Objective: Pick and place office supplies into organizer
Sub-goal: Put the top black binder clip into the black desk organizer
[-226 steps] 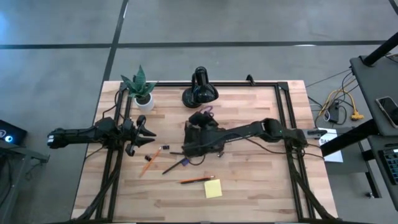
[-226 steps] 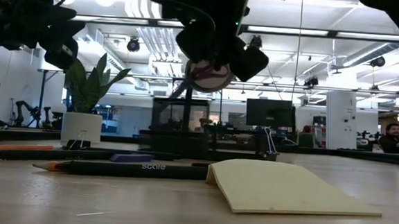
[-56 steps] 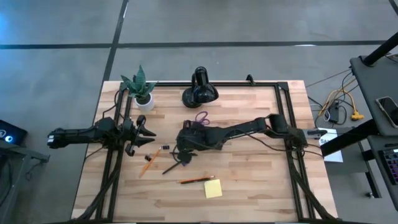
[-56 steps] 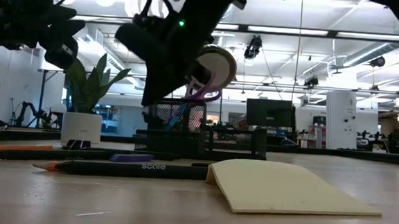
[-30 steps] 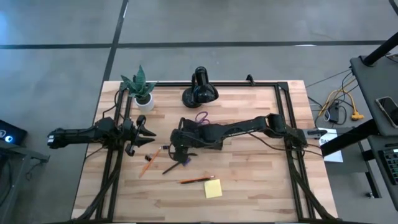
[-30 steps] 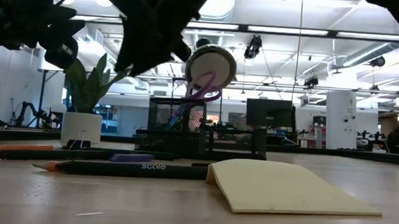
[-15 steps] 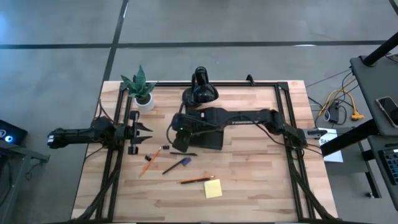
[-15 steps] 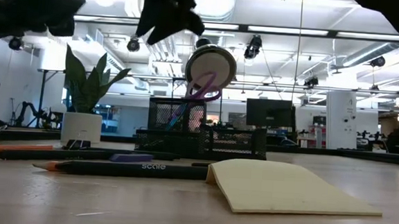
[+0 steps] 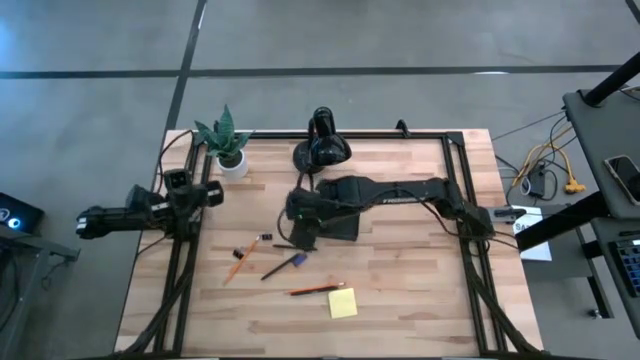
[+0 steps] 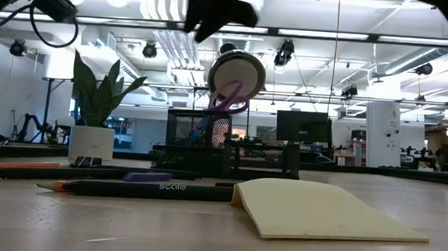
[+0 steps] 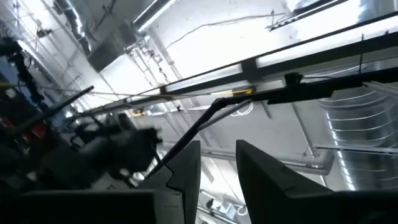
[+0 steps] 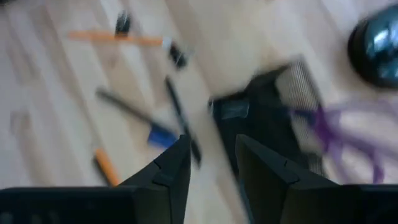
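Note:
The black mesh organizer (image 9: 338, 222) stands mid-table with the purple-handled scissors (image 10: 227, 96) upright in its tall compartment, handles up. On the wood nearer me lie a purple-tipped black pen (image 9: 285, 266), another black pen (image 9: 290, 245), two orange pencils (image 9: 237, 262) (image 9: 315, 289) and the yellow sticky pad (image 9: 342, 302). My right gripper (image 12: 212, 155) is open and empty. It hovers high over the organizer's left edge and looks down on the pens (image 12: 180, 124). My left gripper (image 11: 217, 155) is open, empty, and tipped up toward the ceiling at the table's left side (image 9: 207, 192).
A potted plant (image 9: 226, 145) in a white pot stands at the far left corner. A glossy black lamp (image 9: 322, 145) stands behind the organizer. A small black clip (image 9: 253, 243) lies near the pencils. Bare wood shows on the table's right half and near edge.
My right gripper has moved toward me and the pens at about the same height, taking nothing; the pens lie where they were. My left gripper has pulled toward the far-left and tipped upward.

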`<state>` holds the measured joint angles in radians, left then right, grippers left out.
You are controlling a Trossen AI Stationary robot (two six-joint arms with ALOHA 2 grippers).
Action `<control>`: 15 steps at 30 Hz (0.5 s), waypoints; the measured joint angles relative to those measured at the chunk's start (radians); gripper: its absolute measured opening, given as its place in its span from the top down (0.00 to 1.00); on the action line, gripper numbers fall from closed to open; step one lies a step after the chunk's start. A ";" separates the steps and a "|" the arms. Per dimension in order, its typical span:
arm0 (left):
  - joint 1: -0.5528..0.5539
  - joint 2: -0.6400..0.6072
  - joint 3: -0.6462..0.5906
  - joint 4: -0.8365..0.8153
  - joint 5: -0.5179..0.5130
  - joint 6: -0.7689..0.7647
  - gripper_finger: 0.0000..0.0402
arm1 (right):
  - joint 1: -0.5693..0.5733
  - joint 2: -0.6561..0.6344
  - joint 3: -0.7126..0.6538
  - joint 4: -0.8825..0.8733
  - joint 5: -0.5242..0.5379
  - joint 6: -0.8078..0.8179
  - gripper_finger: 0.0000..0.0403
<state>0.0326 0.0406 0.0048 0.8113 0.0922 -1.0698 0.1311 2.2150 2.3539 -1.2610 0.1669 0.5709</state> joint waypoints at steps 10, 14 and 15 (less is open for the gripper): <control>0.000 0.017 0.000 -0.007 0.009 0.124 0.79 | 0.302 -0.054 -0.036 -0.308 0.123 0.579 0.70; 0.000 0.049 0.000 -0.035 0.030 0.164 0.79 | 0.388 -0.084 -0.087 -0.289 0.306 0.904 0.71; 0.000 0.058 0.003 -0.072 0.053 0.168 0.79 | 0.401 -0.092 -0.108 -0.266 0.372 0.960 0.71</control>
<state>0.0326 0.0990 0.0075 0.7389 0.1450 -0.9020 0.5316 2.1235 2.2455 -1.5270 0.5386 1.5309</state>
